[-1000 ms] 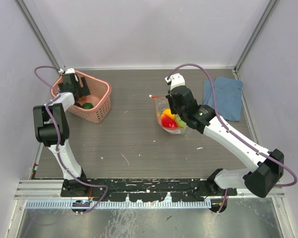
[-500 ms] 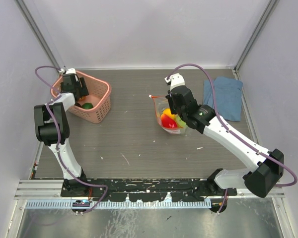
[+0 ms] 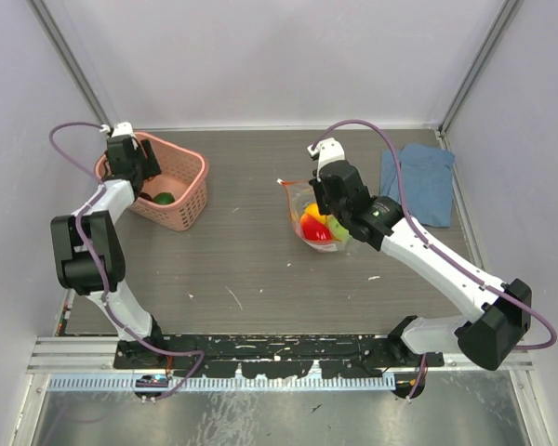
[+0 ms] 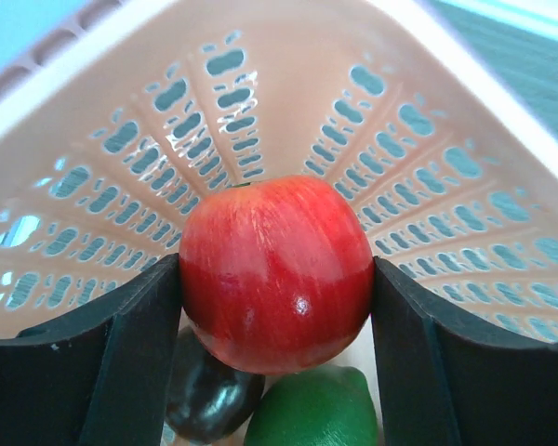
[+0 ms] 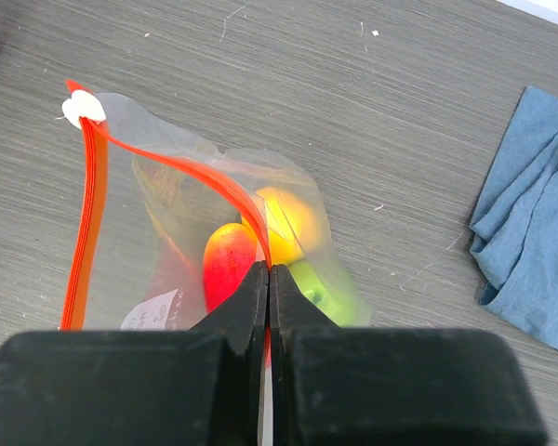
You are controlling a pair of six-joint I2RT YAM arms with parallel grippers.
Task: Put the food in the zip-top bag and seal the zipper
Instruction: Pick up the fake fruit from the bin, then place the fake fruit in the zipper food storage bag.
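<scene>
Grey desk [image 3: 251,265]: at far left, the left gripper [image 4: 277,316] is clamping a red apple [image 4: 277,269] inside the pink basket [image 4: 428,167]; a straight lift should clear the rim. Mid-desk, the right gripper [image 5: 269,288] is pinching the zipper [image 5: 86,223] of the bag [image 5: 158,214], holding its mouth open.

The round red toy apple [image 4: 277,279] is smooth and shiny, and the green toy fruit [image 4: 312,413] and the dark toy fruit [image 4: 209,400] under it shine too, inside a smooth pink plastic basket [image 4: 112,177] full of holes. The clear plastic bag [image 5: 167,214] is thin and crinkly with a smooth orange-red zipper strip [image 5: 86,232], the folded blue cloth [image 5: 530,232] looks soft and dull, and the grey table top [image 5: 353,102] looks like matt wood with fine lines.
</scene>
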